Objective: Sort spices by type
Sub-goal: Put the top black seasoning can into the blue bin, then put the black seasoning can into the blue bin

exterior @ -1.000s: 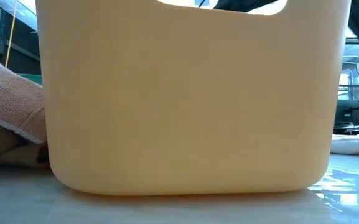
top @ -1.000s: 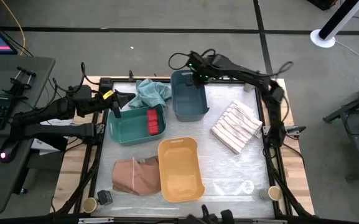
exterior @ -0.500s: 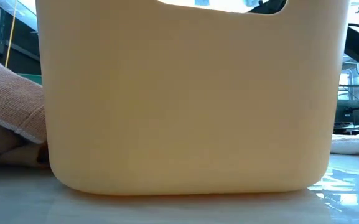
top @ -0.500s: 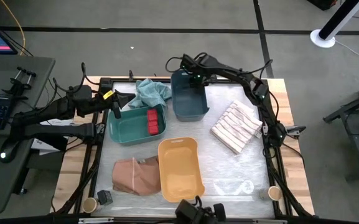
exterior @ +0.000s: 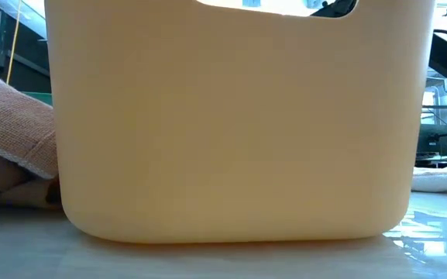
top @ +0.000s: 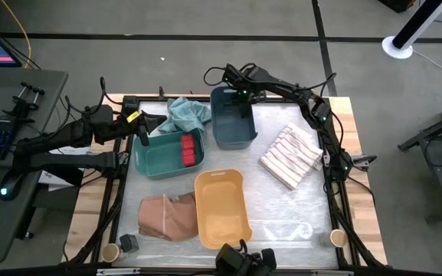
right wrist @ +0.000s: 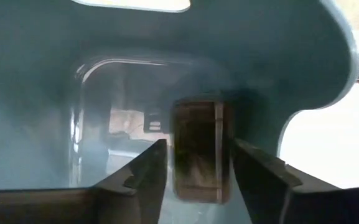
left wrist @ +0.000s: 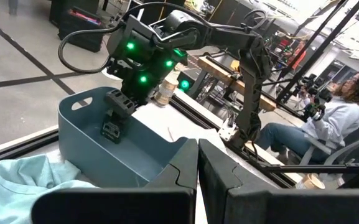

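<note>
Right hand (right wrist: 195,163) lowered inside blue bin (top: 230,123), fingers parted around dark grey spice box (right wrist: 196,149), left hand (left wrist: 196,163) closed beside green bin (top: 159,159)

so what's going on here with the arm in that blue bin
The right gripper reaches into the blue bin, fingers parted on either side of a dark grey spice box there. The left gripper waits shut by the green bin, which holds red spice boxes. The yellow bin looks empty.

Three bins: green (top: 158,156), blue (top: 231,123), yellow (top: 222,209). Three cloths: teal (top: 187,113), striped (top: 290,156), tan (top: 167,216). Three red boxes (top: 188,149), two dark grey boxes (top: 129,243) (right wrist: 196,149), two tan jars (top: 110,252) (top: 338,238).
</note>
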`<action>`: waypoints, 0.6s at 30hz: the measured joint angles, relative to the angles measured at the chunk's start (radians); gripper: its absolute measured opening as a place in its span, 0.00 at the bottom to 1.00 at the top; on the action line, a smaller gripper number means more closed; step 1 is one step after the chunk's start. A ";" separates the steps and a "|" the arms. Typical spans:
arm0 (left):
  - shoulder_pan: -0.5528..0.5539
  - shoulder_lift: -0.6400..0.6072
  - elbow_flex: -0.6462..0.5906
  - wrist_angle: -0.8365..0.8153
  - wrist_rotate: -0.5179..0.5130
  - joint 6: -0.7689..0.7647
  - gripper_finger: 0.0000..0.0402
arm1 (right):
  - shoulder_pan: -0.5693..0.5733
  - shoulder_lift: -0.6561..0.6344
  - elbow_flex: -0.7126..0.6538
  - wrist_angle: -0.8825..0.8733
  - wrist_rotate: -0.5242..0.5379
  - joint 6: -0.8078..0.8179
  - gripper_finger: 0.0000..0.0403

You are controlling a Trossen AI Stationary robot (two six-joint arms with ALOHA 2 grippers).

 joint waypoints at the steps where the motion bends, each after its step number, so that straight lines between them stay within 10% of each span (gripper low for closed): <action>1: 0.000 0.000 0.000 0.000 0.000 0.005 0.00 | 0.001 -0.001 0.000 -0.003 0.001 -0.006 0.46; 18: 0.000 -0.023 0.000 -0.029 0.006 0.125 0.00 | -0.007 -0.141 0.000 -0.045 0.070 -0.106 0.56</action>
